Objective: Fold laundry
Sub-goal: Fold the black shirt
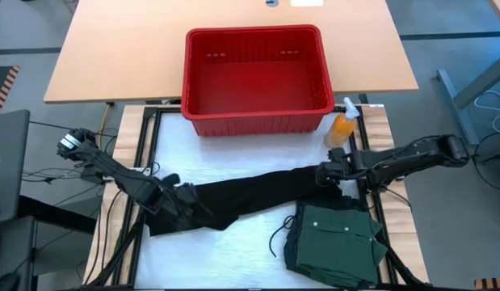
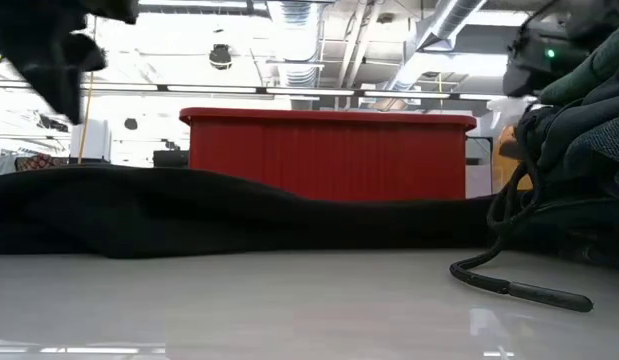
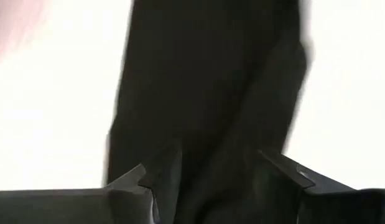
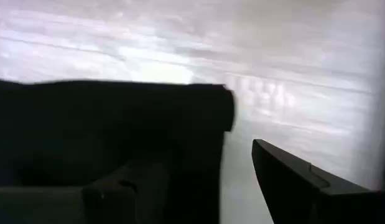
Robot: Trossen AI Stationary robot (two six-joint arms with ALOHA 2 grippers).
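While the left tool (image 1: 170, 196) stands spread over one end of the black garment (image 1: 250, 198) stretched across the desk (image 1: 233, 250), the right tool (image 1: 329, 175), also spread, sits at its other end, beside the green shirt (image 1: 334, 238).

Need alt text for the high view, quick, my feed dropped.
A long black garment lies stretched across the white table, the left gripper at one end, the right gripper at the other. A folded green shirt sits nearby, an empty red basket behind.
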